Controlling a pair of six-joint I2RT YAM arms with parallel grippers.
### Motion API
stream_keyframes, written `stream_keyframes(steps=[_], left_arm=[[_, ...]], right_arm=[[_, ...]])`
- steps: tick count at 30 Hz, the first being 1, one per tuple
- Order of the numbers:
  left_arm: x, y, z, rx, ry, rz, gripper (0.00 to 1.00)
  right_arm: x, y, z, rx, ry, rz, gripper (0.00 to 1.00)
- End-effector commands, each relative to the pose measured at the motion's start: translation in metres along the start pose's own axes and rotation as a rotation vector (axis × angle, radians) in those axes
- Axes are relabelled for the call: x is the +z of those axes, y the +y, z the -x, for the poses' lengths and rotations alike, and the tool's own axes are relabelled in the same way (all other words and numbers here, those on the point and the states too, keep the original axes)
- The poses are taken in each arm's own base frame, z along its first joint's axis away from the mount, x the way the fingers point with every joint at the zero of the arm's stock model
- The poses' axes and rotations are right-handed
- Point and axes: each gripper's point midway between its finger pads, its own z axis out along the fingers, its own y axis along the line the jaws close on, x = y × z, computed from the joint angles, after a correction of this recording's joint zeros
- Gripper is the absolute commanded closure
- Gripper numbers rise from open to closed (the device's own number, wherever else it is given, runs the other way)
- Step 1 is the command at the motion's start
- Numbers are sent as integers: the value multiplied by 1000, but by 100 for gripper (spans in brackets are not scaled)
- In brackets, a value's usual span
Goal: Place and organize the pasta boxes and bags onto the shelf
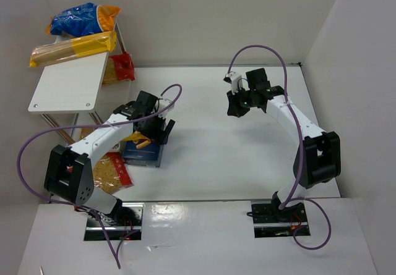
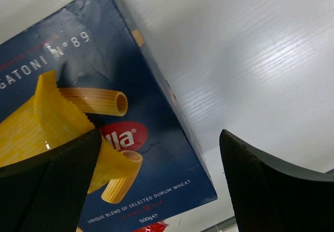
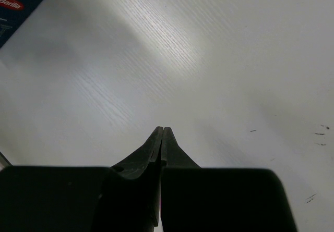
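Observation:
A dark blue pasta box (image 1: 143,154) lies flat on the white floor and fills the left part of the left wrist view (image 2: 104,75). My left gripper (image 1: 158,129) hovers open just above its right edge; in the left wrist view (image 2: 159,138) one finger is over the box and the other over bare floor. The shelf (image 1: 65,86) stands at the far left, with a blue-orange bag (image 1: 83,18) and a yellow spaghetti bag (image 1: 74,46) on its back part. My right gripper (image 1: 236,105) is shut and empty over the floor (image 3: 162,131).
A clear red-ended bag of short pasta (image 1: 122,67) sits by the shelf's right side. Another short pasta bag (image 1: 114,171) lies under my left arm beside the box. White walls enclose the floor at the back and on both sides. The box's corner shows in the right wrist view (image 3: 15,2).

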Motion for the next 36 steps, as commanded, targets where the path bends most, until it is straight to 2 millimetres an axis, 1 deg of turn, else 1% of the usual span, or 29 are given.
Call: stream_keyframes(steps=[1, 4, 5, 8, 10, 11, 13, 14, 15, 16, 19, 20, 23, 24, 30, 33, 36], left_arm=[[-12, 21, -3, -33, -3, 129, 0], [-16, 25, -6, -43, 8, 157, 0], [-16, 32, -11, -61, 18, 176, 0], [-18, 42, -15, -90, 28, 191, 0], [-17, 43, -22, -91, 49, 200, 0], [-20, 46, -21, -99, 40, 206, 0], [-21, 49, -22, -99, 42, 224, 0], [-22, 53, -23, -108, 44, 238, 0], [-22, 54, -23, -108, 44, 238, 0], [-18, 53, -30, -109, 72, 234, 0], [-19, 57, -31, -117, 74, 248, 0], [-20, 61, -32, -125, 76, 262, 0], [-21, 63, -32, -125, 77, 272, 0], [-22, 67, -33, -133, 79, 285, 0], [-23, 69, -36, -142, 89, 304, 0], [-25, 75, -38, -149, 93, 329, 0], [-28, 77, -37, -149, 85, 339, 0]], right_arm=[[-6, 4, 17, -41, -69, 3, 100], [-4, 5, 19, -32, -72, 12, 100], [-4, 5, 19, -32, -72, 12, 100], [-2, 5, 23, -35, -80, 19, 100], [1, 4, 21, -31, -73, 21, 100], [-1, 5, 26, -36, -84, 27, 100], [-1, 5, 26, -36, -84, 28, 100], [-1, 7, 26, -37, -87, 38, 100], [-2, 6, 30, -41, -95, 36, 100], [-2, 6, 30, -41, -95, 36, 100], [-2, 6, 30, -41, -95, 36, 100], [-2, 6, 30, -41, -95, 36, 100], [-2, 6, 30, -41, -95, 36, 100], [-1, 7, 26, -36, -86, 38, 100], [0, 7, 25, -36, -85, 38, 100], [0, 8, 26, -36, -88, 47, 100], [-3, 9, 28, -41, -96, 45, 100]])
